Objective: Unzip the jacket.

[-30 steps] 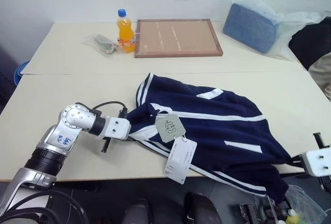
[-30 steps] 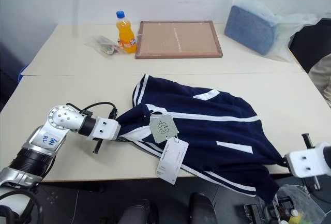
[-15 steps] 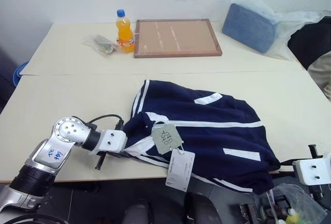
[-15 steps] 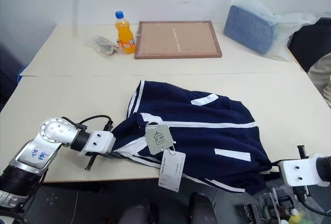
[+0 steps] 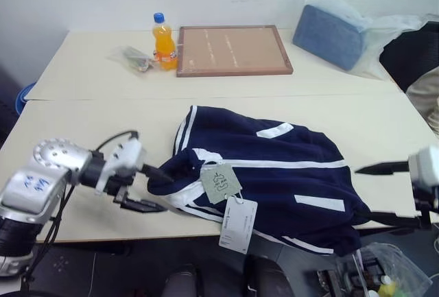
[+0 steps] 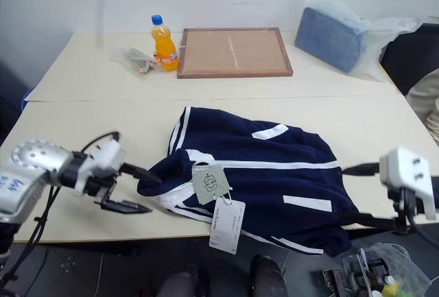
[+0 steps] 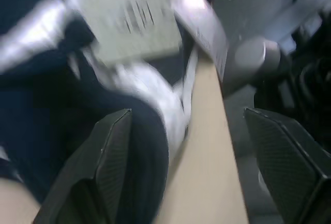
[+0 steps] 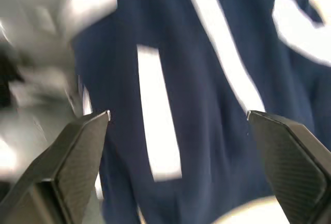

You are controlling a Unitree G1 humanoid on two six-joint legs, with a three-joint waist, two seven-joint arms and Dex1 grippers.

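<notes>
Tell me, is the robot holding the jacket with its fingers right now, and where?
No. Both grippers are open and hold nothing. The left gripper is beside the jacket at its collar end, the right gripper at its other end.

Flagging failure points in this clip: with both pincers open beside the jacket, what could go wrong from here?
1. The jacket overhangs the table front edge; a tug could slide it off.
2. The hang tags lie near the left pincer; it might pinch one.
3. The right pincer flanks the hem, where it might snag fabric.

Print on the jacket (image 5: 274,173) hang tags (image 5: 221,182) too small to read
</notes>
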